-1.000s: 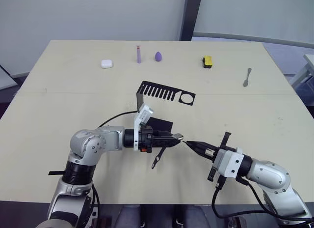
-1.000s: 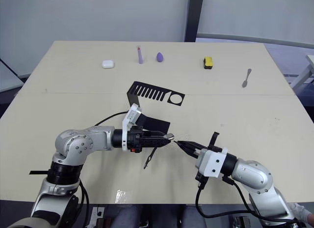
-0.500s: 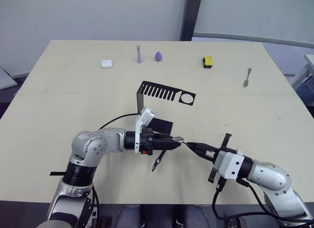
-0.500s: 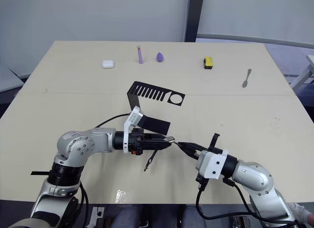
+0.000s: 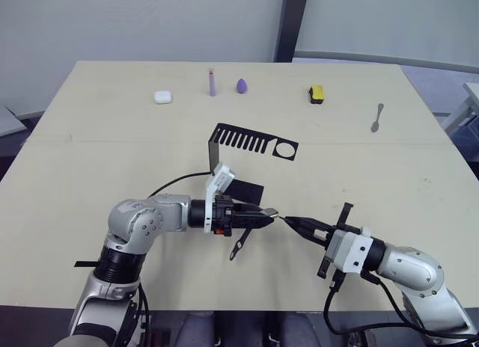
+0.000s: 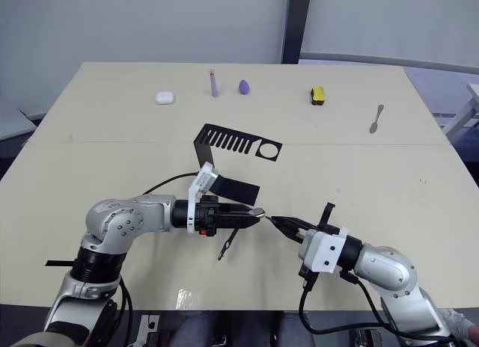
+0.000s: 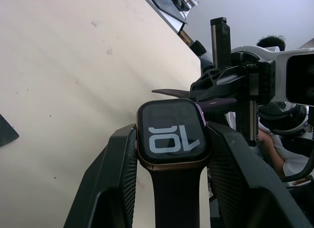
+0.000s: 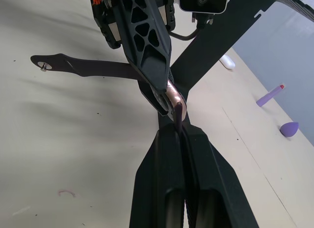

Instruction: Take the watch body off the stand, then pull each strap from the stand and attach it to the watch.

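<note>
We judged the work to be at its last step: the small rounded-square watch body with a black screen, white digits and a pale gold rim (image 7: 172,133) was already off the thin black sheet-metal stand with the comb-slotted top plate (image 5: 252,142), one narrow blackish-purple strap (image 5: 240,244) already hung from it, and the second strap (image 8: 179,114) was being brought up to its free edge. The left jaws (image 5: 269,212) were closed on the watch body, one finger against each side of the case, with the screen facing the left wrist camera and the fitted strap trailing back between the fingers and drooping beneath them, clear of the pale bench (image 5: 112,137). The right jaws (image 5: 290,220) were pressed together on the second strap, whose short exposed end stood out just beyond their tips and met the gold rim edge-on; we could not tell whether it had entered the slot. As we judged it, the next move called for lining the strap end square with the groove in the case and sliding it in sideways while the left jaws held firm, since a slight tilt would likely jam it. The case looked hard, smooth and glossy, so liable to slip under side load; the straps looked soft and bendable, the free one flexing where it hung.
</note>
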Robot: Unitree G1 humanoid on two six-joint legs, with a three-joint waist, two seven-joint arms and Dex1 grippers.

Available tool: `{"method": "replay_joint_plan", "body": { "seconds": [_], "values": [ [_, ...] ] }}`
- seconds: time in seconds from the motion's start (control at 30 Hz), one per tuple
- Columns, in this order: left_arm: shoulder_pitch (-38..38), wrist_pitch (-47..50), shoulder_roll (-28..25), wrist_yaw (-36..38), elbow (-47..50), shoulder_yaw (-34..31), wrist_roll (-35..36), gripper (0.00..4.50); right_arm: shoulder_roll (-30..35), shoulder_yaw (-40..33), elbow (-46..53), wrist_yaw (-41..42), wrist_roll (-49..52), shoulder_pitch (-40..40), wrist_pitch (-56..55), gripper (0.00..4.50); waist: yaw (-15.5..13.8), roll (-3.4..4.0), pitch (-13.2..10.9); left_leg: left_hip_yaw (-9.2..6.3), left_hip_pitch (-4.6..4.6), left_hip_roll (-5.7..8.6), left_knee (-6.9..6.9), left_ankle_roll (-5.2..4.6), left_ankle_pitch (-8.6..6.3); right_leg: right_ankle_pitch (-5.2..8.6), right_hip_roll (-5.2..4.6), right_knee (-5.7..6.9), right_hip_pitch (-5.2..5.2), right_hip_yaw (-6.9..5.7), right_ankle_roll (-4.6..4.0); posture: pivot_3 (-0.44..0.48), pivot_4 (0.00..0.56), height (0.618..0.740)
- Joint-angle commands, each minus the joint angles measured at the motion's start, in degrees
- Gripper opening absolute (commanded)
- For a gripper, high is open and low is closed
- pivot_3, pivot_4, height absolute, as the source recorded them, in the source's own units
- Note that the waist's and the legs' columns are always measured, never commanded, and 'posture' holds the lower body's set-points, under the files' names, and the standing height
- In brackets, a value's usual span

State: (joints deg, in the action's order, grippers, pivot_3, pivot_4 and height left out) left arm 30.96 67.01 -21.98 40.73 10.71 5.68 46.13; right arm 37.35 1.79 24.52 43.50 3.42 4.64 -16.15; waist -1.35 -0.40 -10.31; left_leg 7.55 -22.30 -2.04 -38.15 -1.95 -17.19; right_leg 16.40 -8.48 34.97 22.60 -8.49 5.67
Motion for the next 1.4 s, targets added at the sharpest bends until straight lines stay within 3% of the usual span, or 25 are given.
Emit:
{"method": "replay_joint_plan", "body": {
  "seconds": [0.03,1.4],
  "values": [
    [-0.2,-0.8,0.4,0.0,1.5,0.4,-0.1,1.59,-0.2,-0.8,1.4,-0.6,0.9,-0.4,-0.8,0.00,0.0,0.00,0.0,0.00,0.00,0.00,0.00,0.00,0.00,0.00,0.00,0.00,0.00,0.00,0.00,0.000,0.150,0.740],
    [-0.3,-0.3,1.0,-0.1,1.9,0.6,0.0,1.59,0.5,-0.3,1.5,0.1,0.7,-0.7,0.1,0.00,0.0,0.00,0.0,0.00,0.00,0.00,0.02,0.00,-0.01,0.00,-0.01,-0.04,0.00,0.00,0.00,0.000,0.150,0.740]
  ]
}}
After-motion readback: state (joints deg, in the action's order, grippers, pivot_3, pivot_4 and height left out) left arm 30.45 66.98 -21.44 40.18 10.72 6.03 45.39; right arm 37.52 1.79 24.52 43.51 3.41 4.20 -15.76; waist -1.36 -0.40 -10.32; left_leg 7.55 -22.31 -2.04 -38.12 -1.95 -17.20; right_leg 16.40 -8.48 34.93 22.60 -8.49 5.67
